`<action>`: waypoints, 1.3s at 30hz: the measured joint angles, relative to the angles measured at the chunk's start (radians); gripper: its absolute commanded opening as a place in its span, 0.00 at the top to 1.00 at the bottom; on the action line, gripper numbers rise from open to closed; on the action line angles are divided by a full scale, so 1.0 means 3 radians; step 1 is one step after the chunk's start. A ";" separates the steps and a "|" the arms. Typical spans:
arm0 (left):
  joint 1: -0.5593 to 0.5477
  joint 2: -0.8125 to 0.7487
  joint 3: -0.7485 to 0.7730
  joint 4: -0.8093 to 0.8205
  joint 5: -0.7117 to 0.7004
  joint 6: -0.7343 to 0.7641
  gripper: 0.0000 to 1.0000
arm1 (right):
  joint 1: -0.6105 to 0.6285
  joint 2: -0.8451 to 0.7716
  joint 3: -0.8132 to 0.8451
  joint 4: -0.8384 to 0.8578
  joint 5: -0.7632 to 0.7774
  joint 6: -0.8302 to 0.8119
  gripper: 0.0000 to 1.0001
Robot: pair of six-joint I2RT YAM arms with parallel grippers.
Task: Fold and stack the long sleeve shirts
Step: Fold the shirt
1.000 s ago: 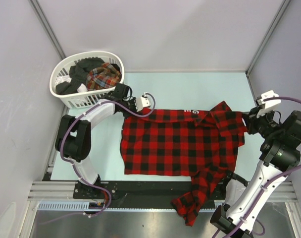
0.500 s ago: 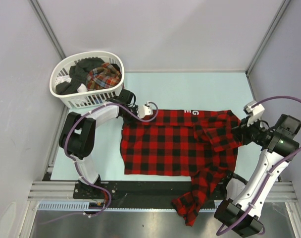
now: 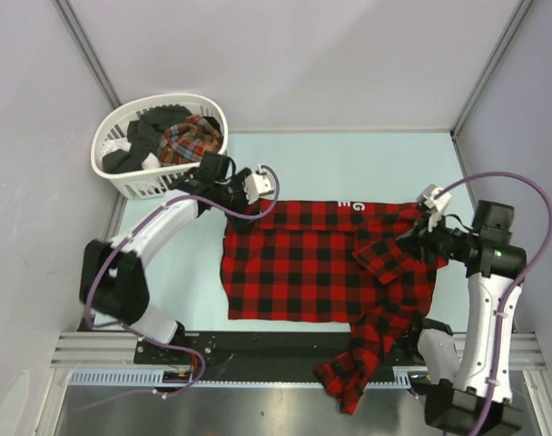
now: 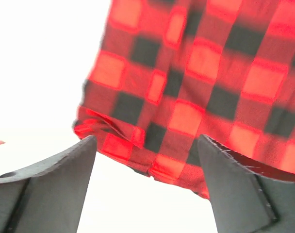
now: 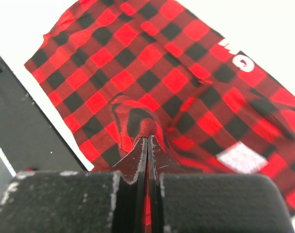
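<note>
The red-and-black check shirt (image 3: 321,263) lies spread flat on the tabletop (image 3: 349,163), its long axis running left to right. The hem points left and the collar end points right. White letters show on the cloth near its far edge. The right part is rumpled and drawn up into a fold, and one sleeve trails over the near edge of the tabletop, hanging down past the black strip there.

The left fingers (image 3: 232,196) stand wide apart above the far left corner of the shirt. In the wrist view, that corner lies between the left fingers (image 4: 65,170), with neither finger touching it. The right fingers (image 3: 418,239) are pressed together on a raised pinch of red cloth at the collar end. The wrist view shows the right fingers (image 5: 133,160) meeting on that ridge of cloth, with the rest of the shirt spread out beyond it.

The tabletop is pale mint green. At its far left corner sits a white slatted basket (image 3: 122,184) holding dark cloth and a finer plaid shirt (image 3: 192,139). Plain grey walls (image 3: 285,54) and metal frame posts (image 3: 83,45) close the space in.
</note>
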 measured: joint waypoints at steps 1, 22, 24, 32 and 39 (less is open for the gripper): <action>0.0000 -0.0170 -0.0001 0.0061 0.0067 -0.0118 0.01 | 0.0187 0.0033 -0.0048 0.0153 0.0088 0.0130 1.00; -0.1793 -0.1706 -0.0913 0.1371 -0.0889 -0.1381 0.00 | 0.1102 0.0931 -0.0455 0.2562 0.0451 0.2810 1.00; -0.2178 -0.1508 -0.0914 0.1630 -0.1284 -0.1377 0.01 | 0.1102 0.0988 -0.0537 0.2767 0.0429 0.3128 1.00; -0.2885 -0.0609 -0.1005 0.2856 -0.2341 -0.1334 0.00 | 0.1081 0.1198 -0.0871 0.3315 0.0409 0.4306 1.00; -0.3033 -0.0005 -0.0884 0.3484 -0.2728 -0.1403 0.01 | 0.0978 0.1199 -0.1137 0.3778 0.0398 0.5091 1.00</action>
